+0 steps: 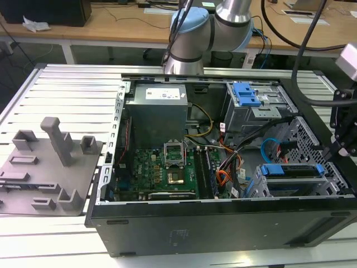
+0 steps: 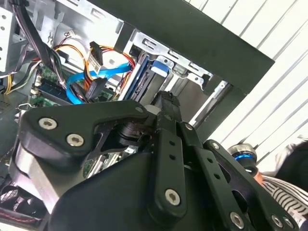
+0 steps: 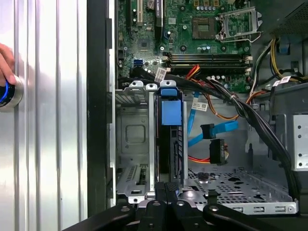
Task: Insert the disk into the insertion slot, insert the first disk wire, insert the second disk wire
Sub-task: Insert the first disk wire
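The black links of the gripper (image 3: 166,185) crowd the foreground in both wrist views. Its fingers are drawn together with nothing seen between them. In the first wrist view their tips sit right at the near end of the disk (image 3: 168,144), which stands on edge in the insertion slot (image 3: 131,137) with its blue carrier showing along the exposed edge. Whether the tips touch it or stop just short I cannot tell. The disk's long axis runs straight away from the fingers into the bay, so it looks seated or very nearly so. Just beside it, on the side away from the case's outer wall, the blue data cable (image 3: 214,129) and the black power plug (image 3: 217,151) hang free and join nothing, so neither wire appears inserted. In the exterior view the insertion slot sits at the exterior view's right, inside the open computer case (image 1: 223,223) lying on the slatted counter (image 1: 50,237).
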`<state>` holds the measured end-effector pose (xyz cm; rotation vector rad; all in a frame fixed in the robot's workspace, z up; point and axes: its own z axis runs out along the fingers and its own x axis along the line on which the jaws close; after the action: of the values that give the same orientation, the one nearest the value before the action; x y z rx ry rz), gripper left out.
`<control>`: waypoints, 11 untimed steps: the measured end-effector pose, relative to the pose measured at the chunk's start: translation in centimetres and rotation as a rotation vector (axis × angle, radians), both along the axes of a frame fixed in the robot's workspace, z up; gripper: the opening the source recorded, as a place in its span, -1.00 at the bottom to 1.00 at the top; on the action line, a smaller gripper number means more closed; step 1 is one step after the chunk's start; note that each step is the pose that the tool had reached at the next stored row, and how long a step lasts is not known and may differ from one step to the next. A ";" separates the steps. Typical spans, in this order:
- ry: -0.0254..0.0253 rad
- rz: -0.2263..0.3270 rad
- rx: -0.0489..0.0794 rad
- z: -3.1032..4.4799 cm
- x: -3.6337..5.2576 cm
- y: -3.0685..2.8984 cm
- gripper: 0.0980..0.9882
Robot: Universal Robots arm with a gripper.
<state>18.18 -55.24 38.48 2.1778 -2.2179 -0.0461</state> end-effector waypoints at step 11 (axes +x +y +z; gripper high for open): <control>0.0000 0.000 -0.017 0.18 -0.02 2.81 -0.98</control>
<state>18.16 -52.44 38.65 2.1694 -2.2101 -0.0275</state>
